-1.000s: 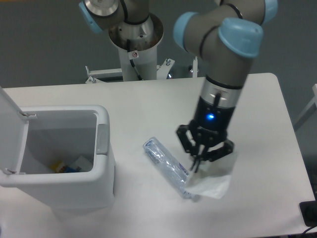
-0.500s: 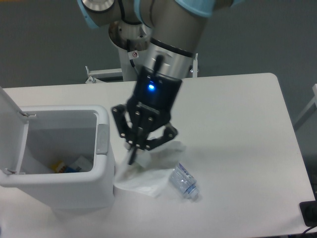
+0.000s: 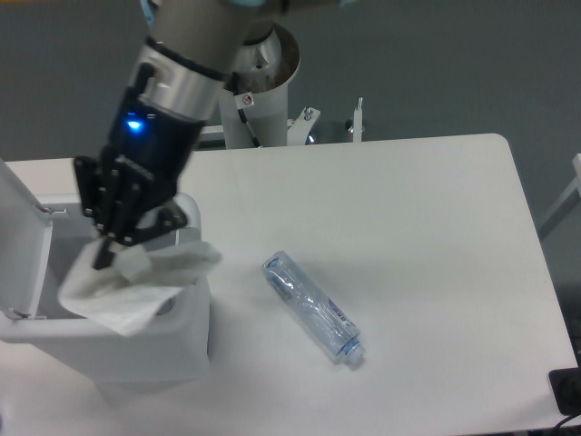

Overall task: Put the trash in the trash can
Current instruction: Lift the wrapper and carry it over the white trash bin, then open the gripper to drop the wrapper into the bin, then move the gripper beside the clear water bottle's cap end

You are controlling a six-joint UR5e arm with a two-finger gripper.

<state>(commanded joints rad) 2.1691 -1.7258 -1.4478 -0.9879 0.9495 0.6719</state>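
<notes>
1. Now up over the trash can (image 3: 136,350): the pincer (image 3: 111,252), black, with a small blue light shining on the wrist above it.
2. Clenched on the wrapper (image 3: 136,286), pinching it near its top edge.
3. Hanging down from the pincer: the white crumpled wrapper, spread out wide, over the open top and the right rim of the trash can.
4. Cannot tell if the wrapper touches the rim or just hangs in front of it.
5. Sitting at the left side of the table (image 3: 408,236): the white boxy trash can, open, with its lid (image 3: 16,241) flipped up on the left.
6. Mostly hidden behind the wrapper and the pincer: the inside of the trash can.
7. Lying flat on the table, right of the trash can and well apart from it: the clear bottle (image 3: 313,307).
8. Slanted, with one end up and to the left and the other end down and to the right; a bluish label on the lower part.
9. Not touched by the pincer.
10. Standing behind the table at the back: the grey and white post (image 3: 259,86) of the arm.
</notes>
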